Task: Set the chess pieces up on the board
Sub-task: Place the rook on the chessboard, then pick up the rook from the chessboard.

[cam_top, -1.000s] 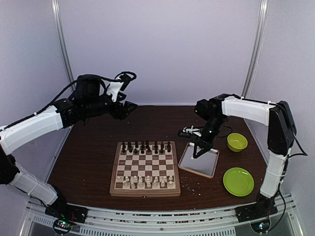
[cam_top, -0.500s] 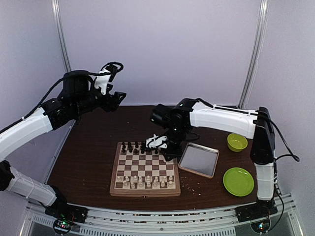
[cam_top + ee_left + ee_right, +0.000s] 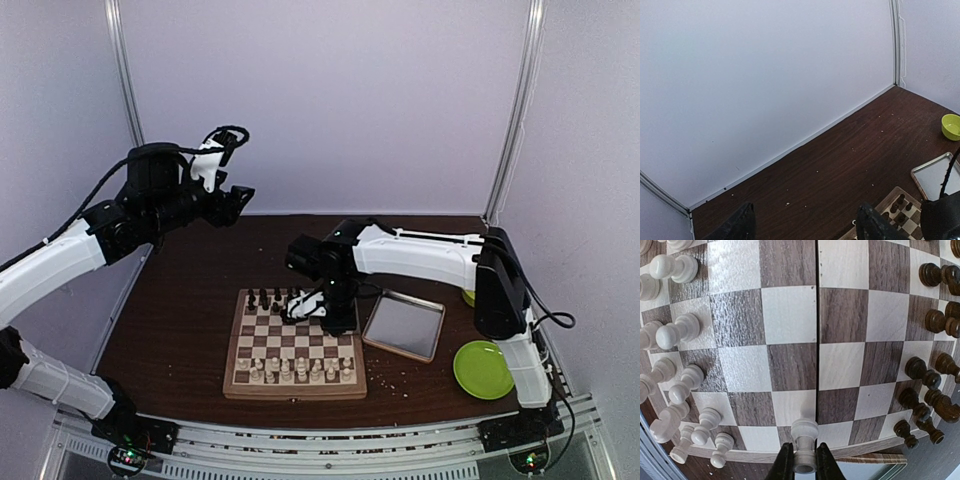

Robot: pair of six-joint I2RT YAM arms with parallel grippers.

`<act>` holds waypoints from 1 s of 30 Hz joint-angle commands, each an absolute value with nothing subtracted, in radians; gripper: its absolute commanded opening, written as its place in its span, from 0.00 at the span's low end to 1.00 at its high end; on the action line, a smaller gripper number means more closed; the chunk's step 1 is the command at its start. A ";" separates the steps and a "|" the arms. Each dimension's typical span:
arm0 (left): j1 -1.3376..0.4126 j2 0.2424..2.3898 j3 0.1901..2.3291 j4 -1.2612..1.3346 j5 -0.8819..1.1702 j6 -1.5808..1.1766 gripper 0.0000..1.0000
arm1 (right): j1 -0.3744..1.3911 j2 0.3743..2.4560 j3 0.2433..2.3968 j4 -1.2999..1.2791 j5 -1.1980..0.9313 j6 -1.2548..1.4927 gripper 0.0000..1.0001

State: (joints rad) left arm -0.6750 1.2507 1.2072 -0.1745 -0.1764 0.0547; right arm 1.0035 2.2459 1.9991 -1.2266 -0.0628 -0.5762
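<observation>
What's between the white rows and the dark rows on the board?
Bare squares of the board only, per the right wrist view; the right pincer holds one white piece by that strip's rim.

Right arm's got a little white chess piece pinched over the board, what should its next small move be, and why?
Probably lower the piece the last bit onto the square right beneath and open there. The right pincer is shut on a cream-white pawn-shaped piece above the edge squares of the checkered wooden board, about midway between the other cream-white pieces and the dark brown pieces.
</observation>
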 commanded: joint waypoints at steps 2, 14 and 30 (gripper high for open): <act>-0.676 1.234 1.216 -0.144 -0.172 0.070 0.70 | 1.024 2.275 2.030 -1.249 -0.058 -0.572 0.11; -0.676 1.244 1.220 -0.150 -0.155 0.070 0.70 | 1.023 2.234 2.038 -1.267 -0.080 -0.536 0.25; -0.701 1.480 1.319 -0.283 0.037 0.058 0.64 | 0.735 1.633 1.705 -1.204 -0.348 -0.490 0.29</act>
State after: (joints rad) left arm -0.6765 1.3689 1.2366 -0.2043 -0.0750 0.0544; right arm 0.8150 1.7477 1.7515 -1.2293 -0.2584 -0.5064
